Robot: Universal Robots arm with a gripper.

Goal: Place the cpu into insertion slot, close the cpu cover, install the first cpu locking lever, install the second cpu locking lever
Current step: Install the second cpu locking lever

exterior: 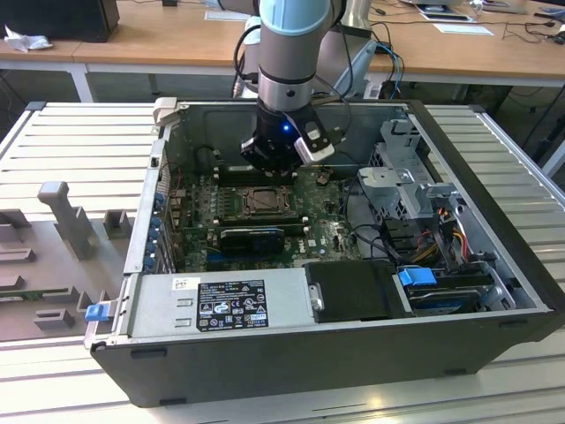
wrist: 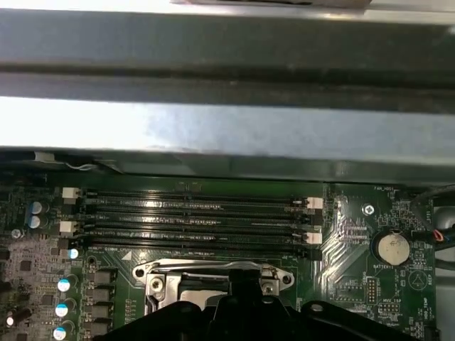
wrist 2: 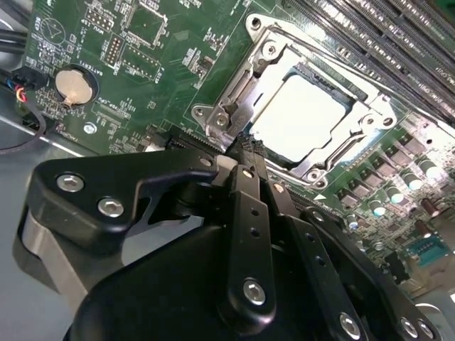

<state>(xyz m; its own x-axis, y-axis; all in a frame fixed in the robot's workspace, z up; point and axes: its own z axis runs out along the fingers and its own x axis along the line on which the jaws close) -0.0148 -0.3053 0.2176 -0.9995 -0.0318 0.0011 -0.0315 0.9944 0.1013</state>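
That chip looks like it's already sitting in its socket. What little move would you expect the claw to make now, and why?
Probably a short nudge to bring the cpu cover flat. In the second wrist view the cpu lies in the insertion slot, framed by the metal cover, and the claw has its tips at the frame's corner. Whether the cover is fully down I cannot tell.

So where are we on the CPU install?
The cpu already sits in the insertion slot, and the cpu cover lies closed around it. The gripper is down at the socket's corner, seemingly working a locking lever. Whether either lever is latched, I can't tell.
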